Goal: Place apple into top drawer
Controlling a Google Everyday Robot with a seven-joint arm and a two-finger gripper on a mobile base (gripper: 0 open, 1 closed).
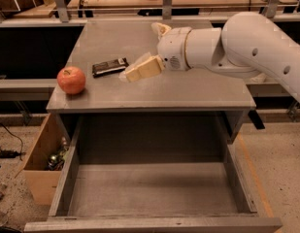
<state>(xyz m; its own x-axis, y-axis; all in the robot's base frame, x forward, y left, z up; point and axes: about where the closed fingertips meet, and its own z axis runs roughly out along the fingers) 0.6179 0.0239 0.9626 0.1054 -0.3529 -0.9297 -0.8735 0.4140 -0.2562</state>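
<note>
The red-orange apple (71,80) sits at the front left corner of the grey cabinet top (198,91). The top drawer (154,224) is pulled fully open below it, and nothing lies inside. My gripper (141,52) hovers over the middle of the cabinet top, to the right of the apple and apart from it. It is open and empty, with one cream finger (143,69) pointing left toward the apple. The white arm (256,42) reaches in from the right.
A dark snack bar (109,67) lies on the top between the apple and my gripper. A brown cardboard box (40,166) with small items stands on the floor left of the drawer. Workbenches run along the back.
</note>
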